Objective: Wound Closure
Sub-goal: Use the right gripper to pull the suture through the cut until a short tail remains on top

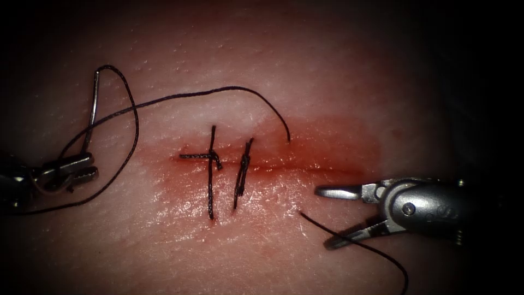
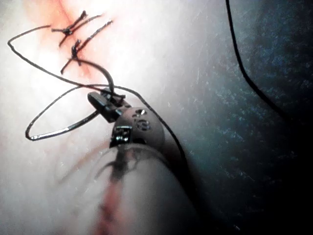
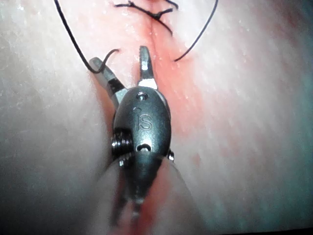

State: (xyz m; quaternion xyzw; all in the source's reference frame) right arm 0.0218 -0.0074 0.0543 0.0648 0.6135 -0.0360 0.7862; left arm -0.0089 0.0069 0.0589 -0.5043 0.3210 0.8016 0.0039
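Needle point(image 1: 91, 109) in left tool point(image 1: 73, 168) (right tool point(image 1: 333, 216) empty)

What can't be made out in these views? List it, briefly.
1. Endoscope view: the left tool grips the needle near one end, out of the tissue, left of the cut. The tool's shaft is lost in the dark at the edge.
2. Endoscope view: the thread by the open, empty right tool is cut off by the bottom edge.
3. Left wrist view: the jaws hide part of the needle.
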